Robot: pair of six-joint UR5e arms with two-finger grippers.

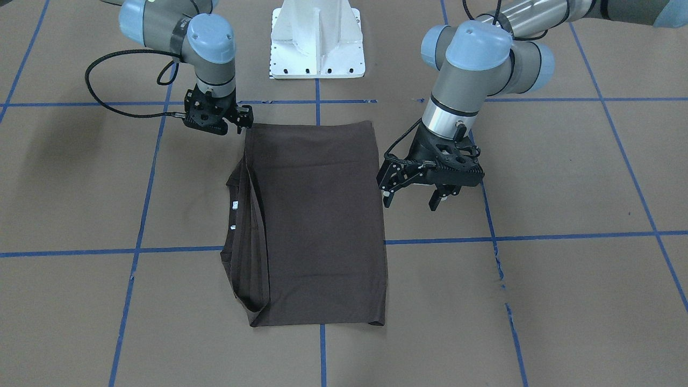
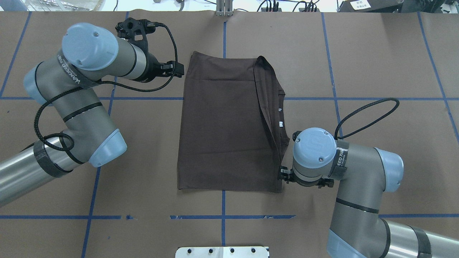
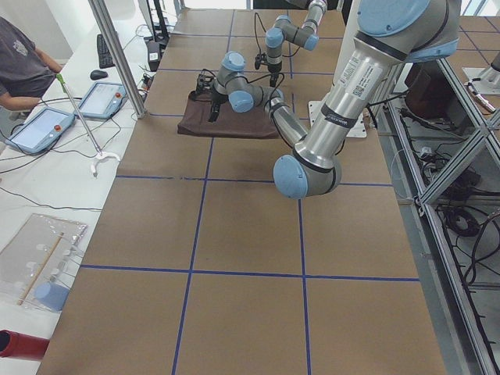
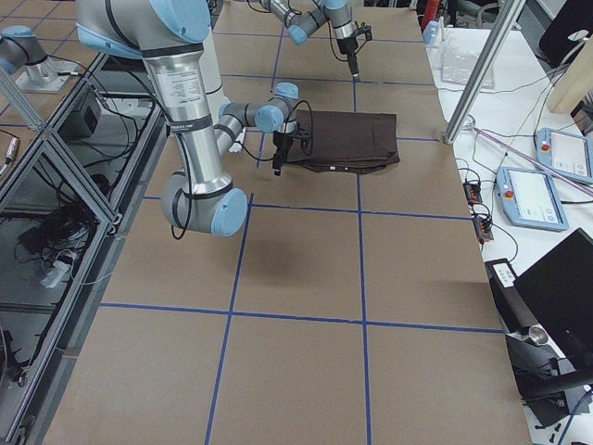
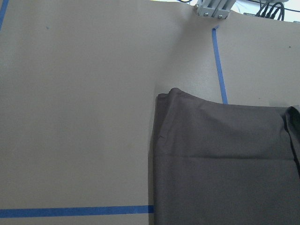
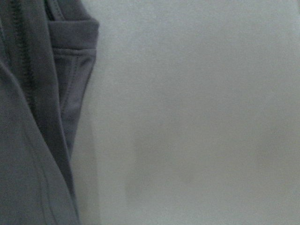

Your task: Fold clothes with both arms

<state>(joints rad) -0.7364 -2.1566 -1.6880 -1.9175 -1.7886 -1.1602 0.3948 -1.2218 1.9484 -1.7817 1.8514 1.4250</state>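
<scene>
Looking half done: shirt [image 1: 322, 226] folded to a rectangle, more folds to go; L gripper [image 1: 412, 200] spread, empty; R gripper [image 1: 243, 121] likewise.

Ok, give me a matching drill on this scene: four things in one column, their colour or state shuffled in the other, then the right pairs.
Things:
1. T-shirt
2. left gripper
3. neck tags
4. pedestal base

Colour or state:
A. open, beside the shirt, holding nothing
B. white metal, with bolt holes along its edge
C. dark brown, lying folded
D. small and white, on the dark fabric

Pairs: 1-C, 2-A, 3-D, 4-B
</scene>
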